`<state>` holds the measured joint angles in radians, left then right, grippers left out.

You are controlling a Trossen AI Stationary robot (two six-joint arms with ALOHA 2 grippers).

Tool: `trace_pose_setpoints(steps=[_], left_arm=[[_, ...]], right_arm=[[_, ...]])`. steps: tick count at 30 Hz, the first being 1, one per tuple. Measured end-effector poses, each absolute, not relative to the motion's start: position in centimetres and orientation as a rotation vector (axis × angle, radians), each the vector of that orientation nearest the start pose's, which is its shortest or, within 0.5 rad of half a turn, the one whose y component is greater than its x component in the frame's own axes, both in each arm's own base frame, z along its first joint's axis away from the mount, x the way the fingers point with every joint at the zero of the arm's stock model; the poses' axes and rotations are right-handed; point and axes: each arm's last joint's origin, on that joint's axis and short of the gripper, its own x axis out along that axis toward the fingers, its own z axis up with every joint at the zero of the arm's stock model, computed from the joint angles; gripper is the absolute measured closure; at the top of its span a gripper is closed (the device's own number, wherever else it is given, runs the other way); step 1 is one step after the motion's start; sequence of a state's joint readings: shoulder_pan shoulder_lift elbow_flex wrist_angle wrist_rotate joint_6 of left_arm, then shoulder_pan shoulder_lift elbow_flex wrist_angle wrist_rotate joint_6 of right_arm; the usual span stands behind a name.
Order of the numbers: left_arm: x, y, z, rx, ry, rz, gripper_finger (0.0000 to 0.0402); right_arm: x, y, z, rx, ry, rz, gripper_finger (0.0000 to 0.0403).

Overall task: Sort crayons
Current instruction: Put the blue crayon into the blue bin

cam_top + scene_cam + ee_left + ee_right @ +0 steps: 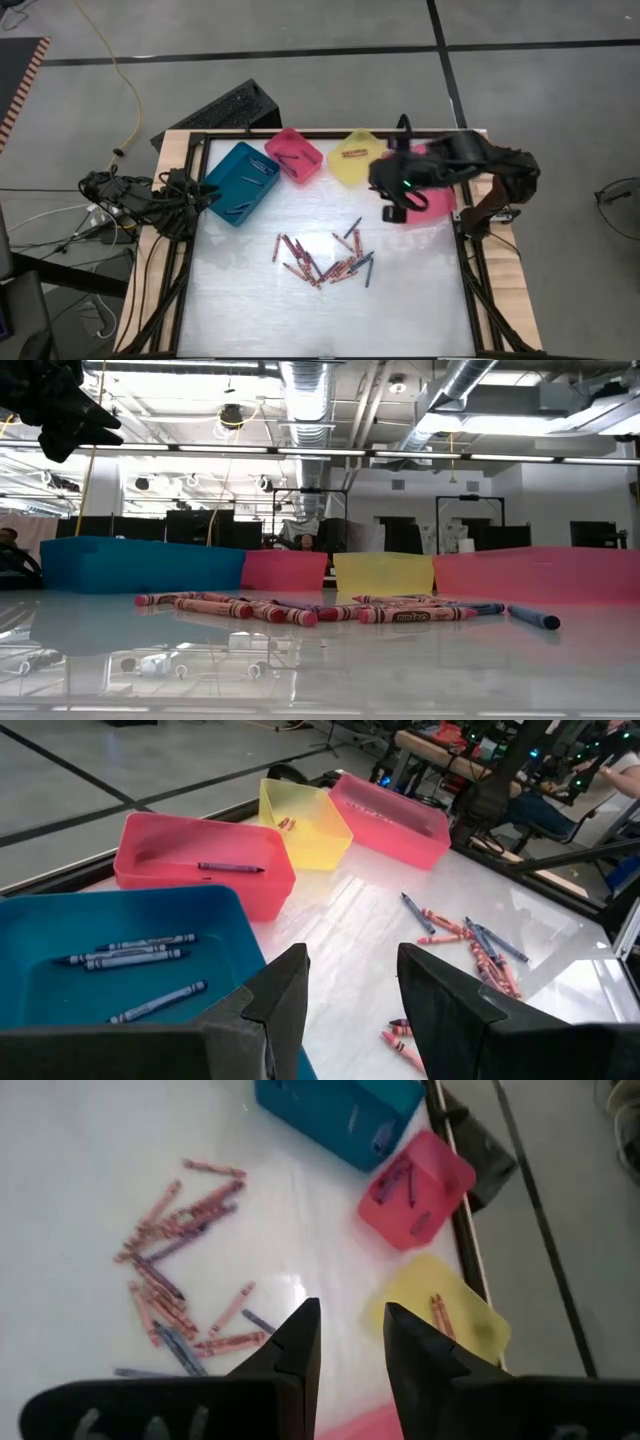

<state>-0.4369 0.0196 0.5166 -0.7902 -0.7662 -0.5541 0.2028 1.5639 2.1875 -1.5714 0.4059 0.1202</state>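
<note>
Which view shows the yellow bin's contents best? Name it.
The right wrist view: the yellow bin faces open, with red crayons inside. Left wrist view shows them too; high view gives a smudge; low view only the wall.

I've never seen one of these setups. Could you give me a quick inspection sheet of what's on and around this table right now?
Surface: glossy white table top in a dark frame.
Job's things: pile of short red and dark blue crayons mid-table; a few already lie in the teal plastic bin, small pink bin and yellow bin; large pink bin partly under the right arm.
Clutter: nothing seen.
Grippers: right tool open, empty, above the table near the yellow bin; left tool open, empty, beside the teal bin.
Cables: tangle left of the table.
Surroundings: grey floor.
</note>
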Motion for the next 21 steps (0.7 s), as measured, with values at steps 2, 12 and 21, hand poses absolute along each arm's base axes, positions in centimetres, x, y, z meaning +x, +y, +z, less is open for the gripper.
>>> trace_pose_setpoints(steps=[2,12,21], left_arm=[[3.4,0.6,25.3,-0.380,0.145,0.383,0.0256],[3.4,0.6,25.3,-0.380,0.145,0.383,0.0256],[3.4,0.6,25.3,-0.380,0.145,0.383,0.0256]], right_arm=[[22.3,4.8,48.7,-0.182,0.849,-0.239,0.0296],[18.7,8.8,46.9,-0.252,0.743,-0.305,0.0296],[19.3,10.9,39.3,-0.207,0.668,-0.328,0.0296]])
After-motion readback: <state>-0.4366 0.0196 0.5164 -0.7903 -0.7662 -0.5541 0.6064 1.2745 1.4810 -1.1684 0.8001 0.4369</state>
